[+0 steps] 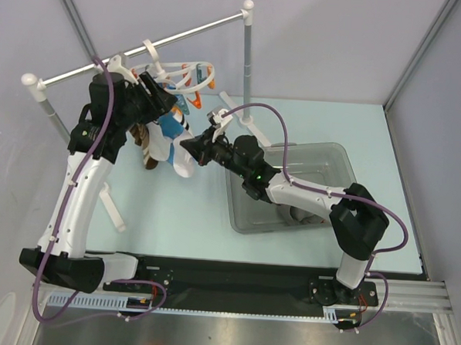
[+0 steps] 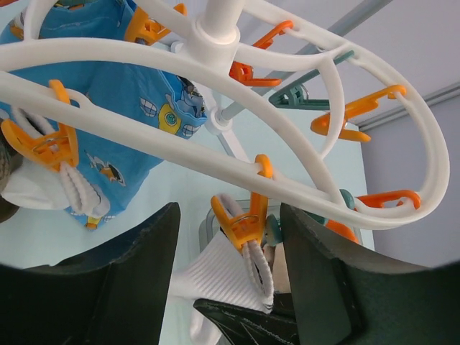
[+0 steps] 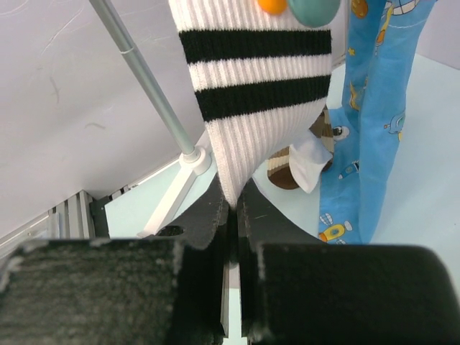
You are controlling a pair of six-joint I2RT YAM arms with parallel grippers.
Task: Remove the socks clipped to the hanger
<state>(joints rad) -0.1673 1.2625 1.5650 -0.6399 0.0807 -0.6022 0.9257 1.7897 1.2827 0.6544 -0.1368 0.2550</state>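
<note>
1. Striped sock [image 3: 251,86], white with two black bands. It hangs from the hanger [image 2: 108,47] at the far left, cuff up in an orange clip [image 2: 243,223] with a teal clip just beside.
2. Right end effector [image 3: 233,208]: fingers closed tight, the sock's lower end pinched between them.
3. Left end effector [image 2: 230,215]: fingers apart, one on each side of the orange clip. It grips nothing; contact with the clip is not evident.
4. Step in hand, my reading: freeing this one sock. The lower grip is made; the clip is not yet squeezed.
5. Next move calls for the left fingers to press the clip's handles so its mouth opens, then the right to draw the sock down. A bare tug would likely swing the hanger on the rail [image 1: 144,48].
6. Also clipped: a white sock [image 2: 72,183], a brown sock [image 3: 279,171] and a blue cloth [image 3: 370,108].
7. Bin [image 1: 339,159]: grey plastic, on the bench [image 1: 189,217] right of centre, partly under the right arm. A pale shape [image 1: 299,216] lies in its near part; cannot tell what.
</note>
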